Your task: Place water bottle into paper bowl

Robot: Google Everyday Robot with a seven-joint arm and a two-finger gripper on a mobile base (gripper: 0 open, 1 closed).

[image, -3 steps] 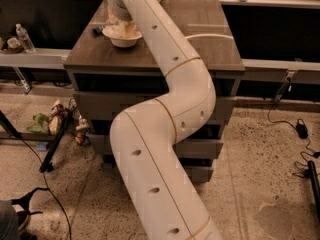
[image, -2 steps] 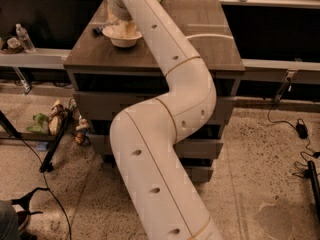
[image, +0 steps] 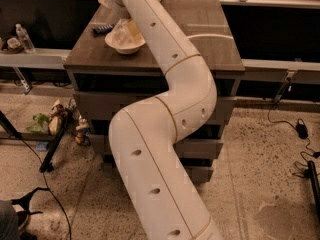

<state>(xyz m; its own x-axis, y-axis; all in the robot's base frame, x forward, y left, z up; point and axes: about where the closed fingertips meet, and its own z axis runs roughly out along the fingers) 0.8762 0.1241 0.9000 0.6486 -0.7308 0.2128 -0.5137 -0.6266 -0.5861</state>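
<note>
We're watching the far left corner of the counter (image: 210, 39), where the arm (image: 170, 109) sweeps up from the bottom of the view and ends right above the paper bowl (image: 128, 47). The gripper (image: 115, 14) sits at the end of that reach, just over the bowl and mostly tucked behind the arm's last link. We cannot tell whether the jaws are open, closed or gripping anything.

The water bottle (image: 121, 31) shows as a clear, crinkled shape rising out of the bowl. Its lower end is inside the rim and its upper end leans up toward the gripper.

Whether the gripper has let go of the bottle can't be seen either. The arm holds the same bend, the bowl has slid slightly on the counter, and the bottle sits lower in the bowl. We read that as the placing step being at or near its end: the bottle is down where it belongs, and what remains is making sure it is released and lifting clear. For that lift, a straight upward retreat looks safest, because the bowl is light and the leaning bottle could tip it or roll out over the rim.

A dark flat object (image: 102, 29) lies just left of the bowl, close enough to matter on the way out. A small upright bottle (image: 25, 38) stands well apart on the left ledge.
</note>
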